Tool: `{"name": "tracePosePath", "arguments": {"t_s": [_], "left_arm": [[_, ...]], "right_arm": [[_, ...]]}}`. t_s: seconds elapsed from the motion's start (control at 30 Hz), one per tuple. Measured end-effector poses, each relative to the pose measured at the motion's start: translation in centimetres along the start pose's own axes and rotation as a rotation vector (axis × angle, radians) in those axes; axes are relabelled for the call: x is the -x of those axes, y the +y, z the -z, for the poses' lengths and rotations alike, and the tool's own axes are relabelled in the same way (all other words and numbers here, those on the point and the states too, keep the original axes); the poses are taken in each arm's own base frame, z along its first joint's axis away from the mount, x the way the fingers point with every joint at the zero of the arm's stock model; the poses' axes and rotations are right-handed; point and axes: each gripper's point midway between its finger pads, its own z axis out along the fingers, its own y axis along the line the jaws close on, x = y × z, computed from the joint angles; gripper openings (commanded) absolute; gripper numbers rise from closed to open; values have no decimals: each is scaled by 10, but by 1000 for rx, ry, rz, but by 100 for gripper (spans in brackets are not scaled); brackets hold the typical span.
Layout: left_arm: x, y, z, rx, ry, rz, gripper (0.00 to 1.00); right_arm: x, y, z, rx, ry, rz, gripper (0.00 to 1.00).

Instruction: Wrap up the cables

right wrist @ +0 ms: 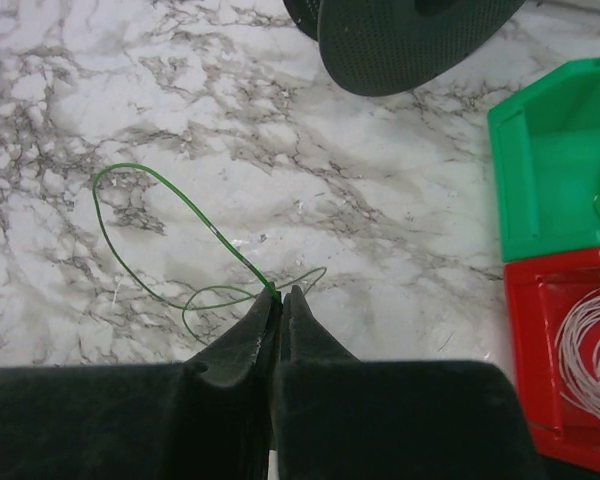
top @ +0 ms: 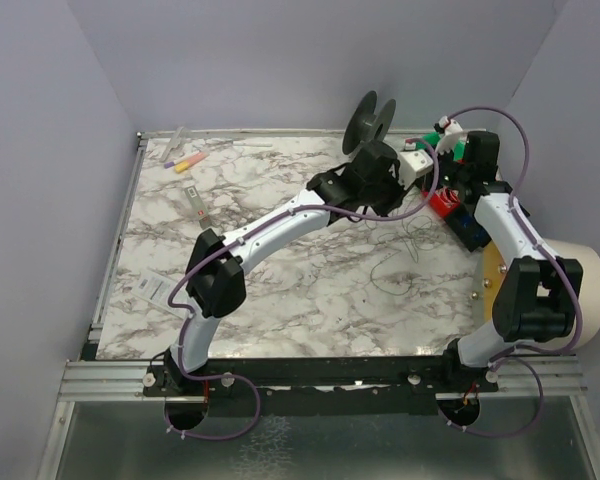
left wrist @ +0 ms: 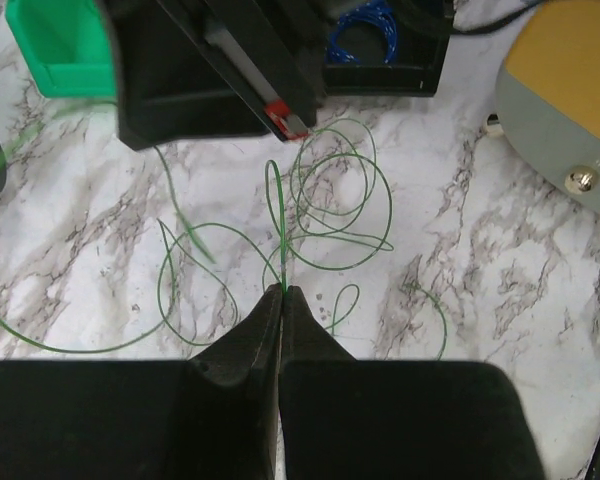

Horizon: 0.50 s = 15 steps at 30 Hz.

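Left wrist view: nearest, the left gripper (left wrist: 282,292), jaws together and nipped on a green cable (left wrist: 330,205) rising from the tips. Just beyond, that strand lay in loose, overlapping curls on the marble table (left wrist: 520,280). None was gathered into a tidy coil, so wrapping of this piece was judged barely begun. Farther off, a black bin (left wrist: 435,60) held a blue coil (left wrist: 365,30).

Right wrist view: the right gripper (right wrist: 280,295), jaws likewise closed on green cable, one open loop trailing left; whether it was the same piece could not be told. Farther, a red bin (right wrist: 525,300) held white coiled cables (right wrist: 590,350) — seemingly finished work, seen also in the top external view. A green bin (right wrist: 550,160) and the black spool (right wrist: 410,30) lay beyond.

Top external view: it alone showed the left arm (top: 270,225) and right arm (top: 515,240) converging at the far right — the wire there was barely discernible.
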Motion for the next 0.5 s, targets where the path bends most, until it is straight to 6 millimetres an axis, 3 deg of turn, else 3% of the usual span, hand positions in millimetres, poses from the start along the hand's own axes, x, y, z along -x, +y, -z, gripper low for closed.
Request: {"name": "tracePosePath", "arguments": {"t_s": [0.13,0.3,0.37,0.47,0.5], "left_arm": [[-12,-5,-4,7,31,-18,0],[-25,-2,-6,20,60,-29,1],[-28,-1,-7,21,67,-31,25],[-30,-2,-5,13,74,-44,78],[-30,-3,-4,11,75,-47,86]], "right_arm": [[21,-1,4,-10,-35,50,0],[32,-2,11,-30,-50,94,0],[36,-3,13,-46,-57,106,0],[42,-6,17,-70,-58,111,1],[45,-6,19,-78,-57,110,0]]}}
